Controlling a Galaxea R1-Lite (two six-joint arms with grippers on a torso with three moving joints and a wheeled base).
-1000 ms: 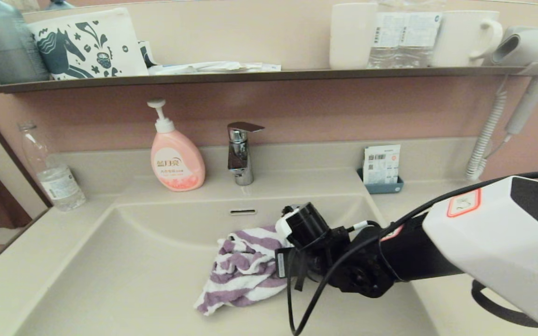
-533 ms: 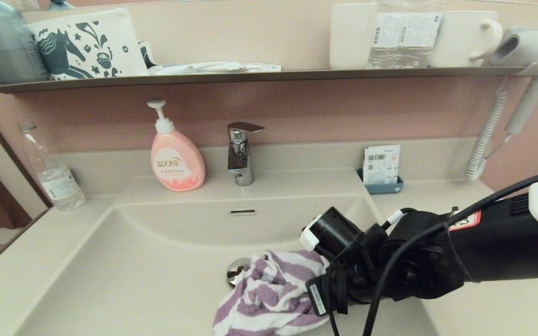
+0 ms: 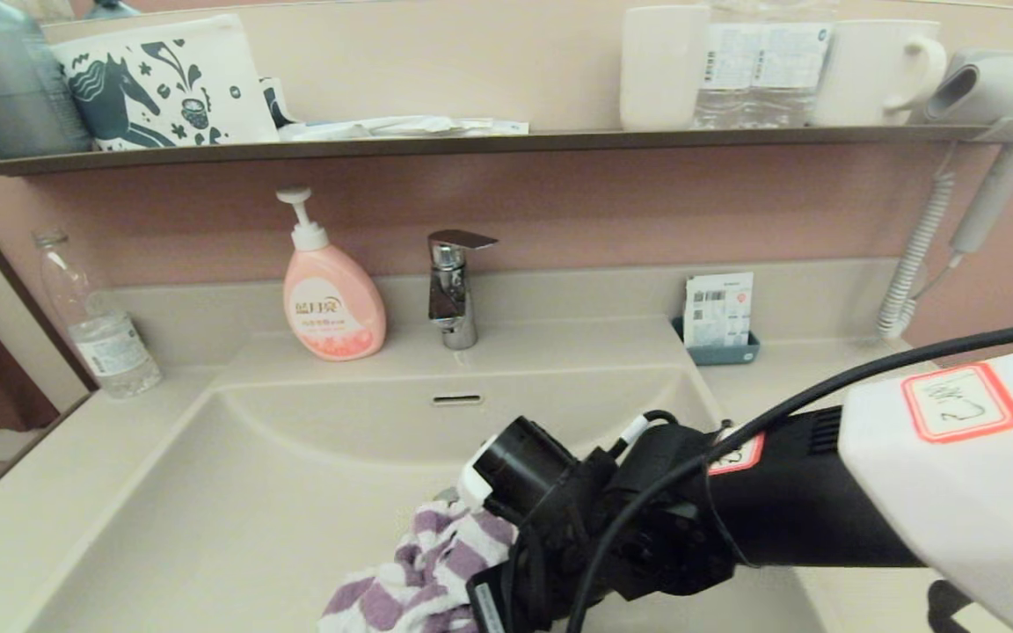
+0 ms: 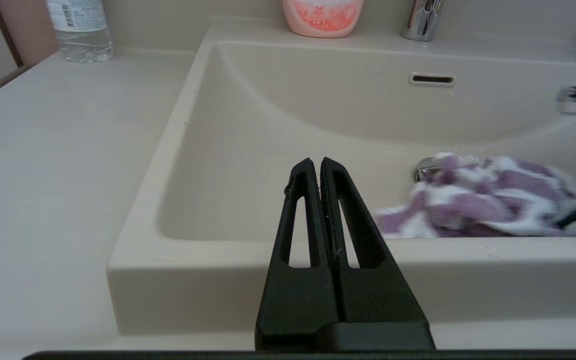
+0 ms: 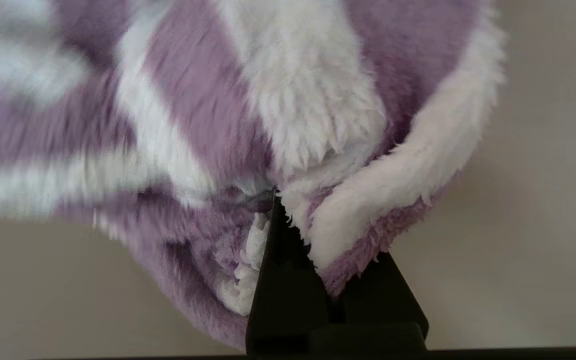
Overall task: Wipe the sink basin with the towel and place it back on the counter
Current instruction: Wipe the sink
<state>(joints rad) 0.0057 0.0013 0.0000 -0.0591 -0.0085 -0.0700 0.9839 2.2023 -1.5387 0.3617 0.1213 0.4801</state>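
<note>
The purple and white striped towel (image 3: 419, 571) lies bunched on the floor of the cream sink basin (image 3: 251, 492), near its front, next to the chrome drain plug (image 4: 424, 170). My right gripper (image 5: 275, 197) is shut on a fold of the towel (image 5: 293, 110), low over the basin floor. In the head view the black wrist hides its fingers. My left gripper (image 4: 316, 162) is shut and empty. It hangs outside the basin's front rim (image 4: 268, 250), beside the left counter (image 4: 43, 150). The overflow slot (image 3: 457, 399) shows on the back wall.
A pink soap bottle (image 3: 331, 294) and a chrome faucet (image 3: 454, 286) stand behind the basin. A water bottle (image 3: 98, 321) stands at the back left. A blue holder with packets (image 3: 719, 321) sits on the right counter (image 3: 823, 369). A hair dryer (image 3: 990, 88) hangs by the brown shelf (image 3: 471, 141).
My right gripper dragged the towel from the middle of the basin toward the front and right, then swept it left along the front. The left gripper stayed put.
</note>
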